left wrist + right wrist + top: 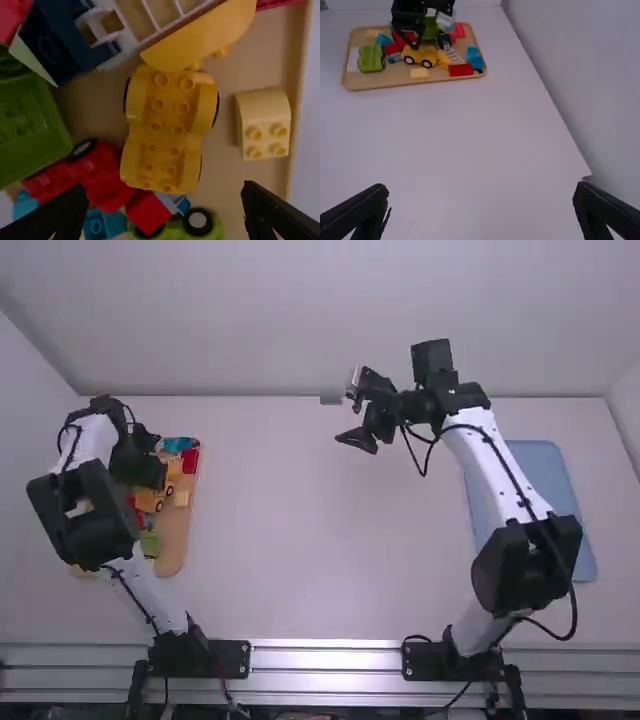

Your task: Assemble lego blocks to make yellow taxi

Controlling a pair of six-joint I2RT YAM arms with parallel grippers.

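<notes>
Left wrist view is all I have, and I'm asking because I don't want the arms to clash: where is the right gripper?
Observer: In the high view the right gripper is open above the bare table, right of its middle and well away from the light-brown tray.

Operator: Good. I'm looking down on the yellow wheeled base from above and only see slivers of its wheels. How does it stand?

Observer: Upright: the right wrist view shows it side-on, with two dark wheels with pale centres along the side that faces the middle of the table.
</notes>
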